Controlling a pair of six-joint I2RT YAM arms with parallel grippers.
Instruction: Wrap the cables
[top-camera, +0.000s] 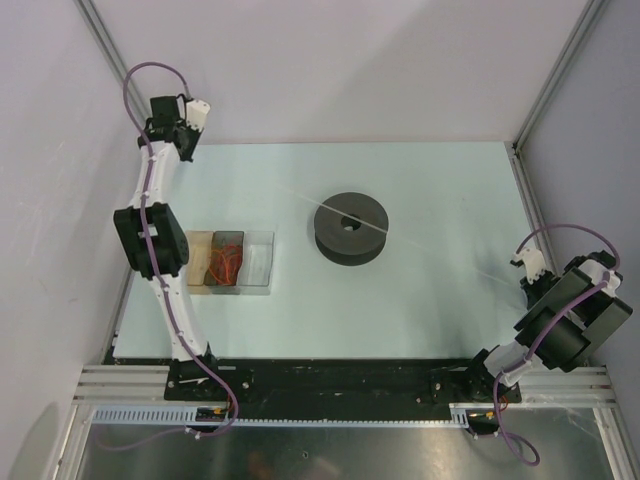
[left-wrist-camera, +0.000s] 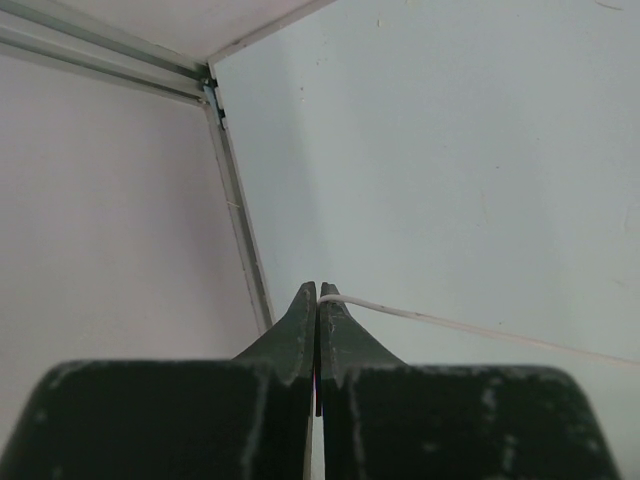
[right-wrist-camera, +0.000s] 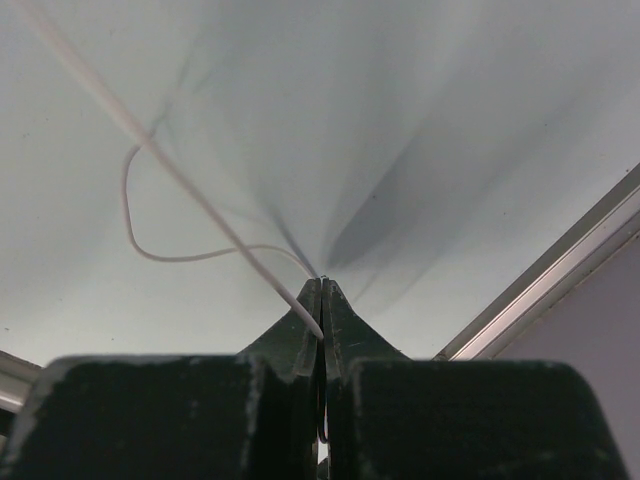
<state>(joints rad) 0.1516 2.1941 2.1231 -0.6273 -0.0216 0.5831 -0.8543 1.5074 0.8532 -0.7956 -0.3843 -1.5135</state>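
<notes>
A very thin white cable (top-camera: 300, 196) runs taut across the pale table, passing over a black spool (top-camera: 350, 228) at the middle. My left gripper (top-camera: 198, 112) is at the far left corner. In the left wrist view it (left-wrist-camera: 318, 292) is shut on the cable (left-wrist-camera: 450, 322), which leads off to the right. My right gripper (top-camera: 530, 262) sits near the right edge. It (right-wrist-camera: 321, 285) is also shut on the cable (right-wrist-camera: 215, 218), which stretches up and left. A slack loop (right-wrist-camera: 128, 205) lies on the table beside it.
A clear plastic box (top-camera: 270, 262) holding orange and brown items stands left of the spool, close to the left arm. Grey walls and aluminium frame rails (left-wrist-camera: 240, 230) border the table at the left, back and right (right-wrist-camera: 560, 275).
</notes>
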